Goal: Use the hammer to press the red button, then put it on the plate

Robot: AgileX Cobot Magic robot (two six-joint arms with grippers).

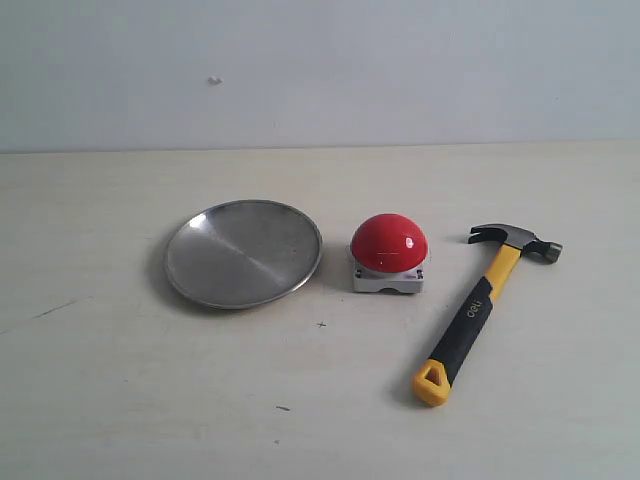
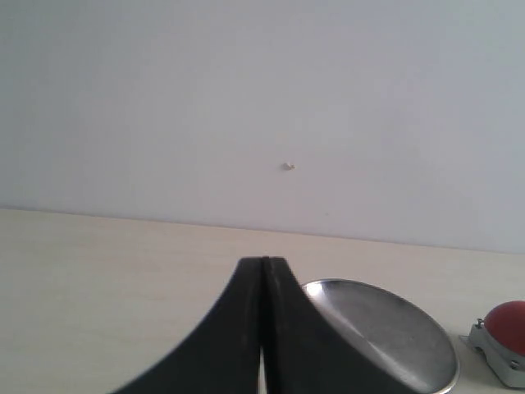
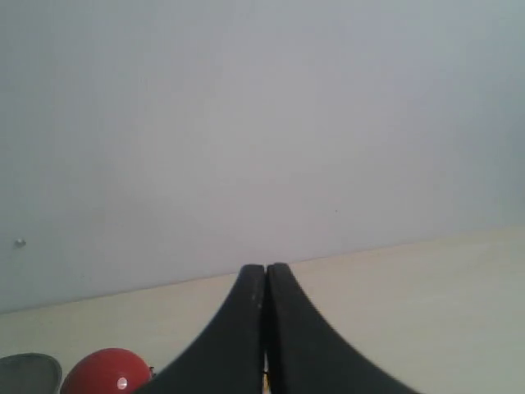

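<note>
The hammer lies flat on the pale table, on the right side of the exterior view. Its dark steel head is at the far end, toward the wall, with the claw pointing to the left and the striking face to the right. The handle runs obliquely toward the near side. It is yellow near the head, then black with white lettering, and it ends in a yellow loop.

The red button sits just left of the hammer head, near it but not touching. It is a glossy red dome on a square grey-white base. The plate, round and of brushed silver metal, lies left of the button. Its rim is close to the base, with a narrow gap between them. The 3 things make a row across the table.

In the left wrist view the left gripper is fully closed: its 2 black fingers press against each other along their inner edges. The plate and a part of the button show beyond it. In the right wrist view the right gripper is closed in the same way, finger against finger, and the red dome shows beside it.

A small mark is on the wall.
</note>
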